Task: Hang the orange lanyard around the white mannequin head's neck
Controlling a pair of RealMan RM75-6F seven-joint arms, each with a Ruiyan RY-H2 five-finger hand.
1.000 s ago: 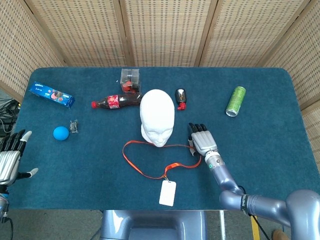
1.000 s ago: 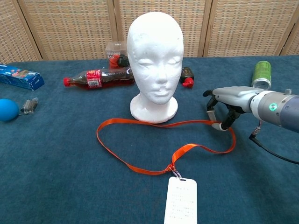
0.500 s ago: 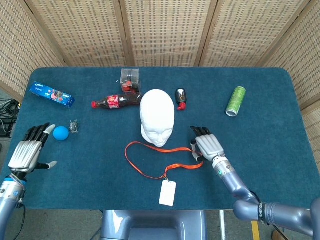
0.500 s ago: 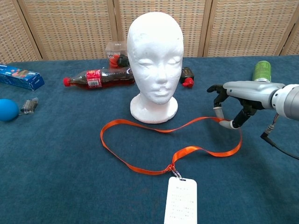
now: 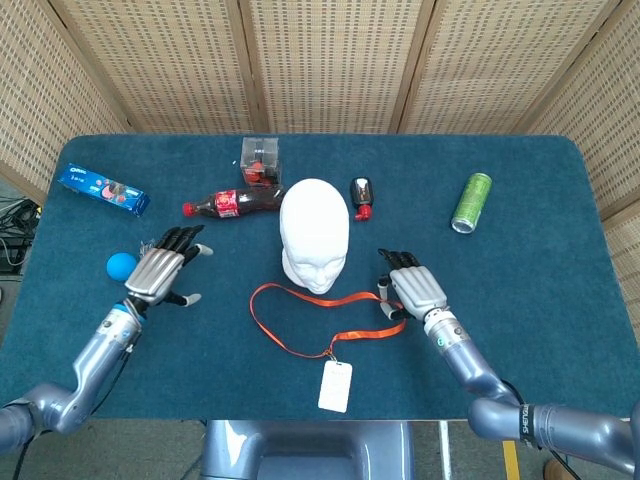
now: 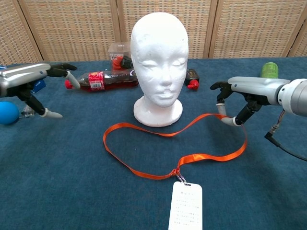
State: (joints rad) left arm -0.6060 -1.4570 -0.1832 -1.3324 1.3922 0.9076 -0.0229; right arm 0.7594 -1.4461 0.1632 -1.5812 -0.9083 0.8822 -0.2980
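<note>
Our right hand (image 6: 240,98) has its fingers curled over the right end of the lanyard (image 6: 144,146), and the strap rises off the desk (image 6: 72,191) to meet the fingertips (image 6: 230,120), so we take it as pinched there. From that lifted end the lanyard runs as a flat, bright orange ribbon in a wide loop: one side sags toward the base of the head (image 6: 159,62), the other lies along the desk, and both meet at a small metal clip with a white card (image 6: 185,205) lying flat nearest us. In the head view the loop (image 5: 300,320) sits just in front of the head (image 5: 315,232), not around its neck.

Our left hand (image 6: 29,79) hovers over the left side of the desk with fingers spread and nothing in it; the head view shows it (image 5: 165,270) just beside a blue ball (image 5: 121,265).

Behind the head lie a cola bottle (image 5: 232,203), a clear box (image 5: 261,160) and a small black-and-red object (image 5: 362,195). A green can (image 5: 471,202) lies well to the right, a blue packet (image 5: 103,189) far left.
</note>
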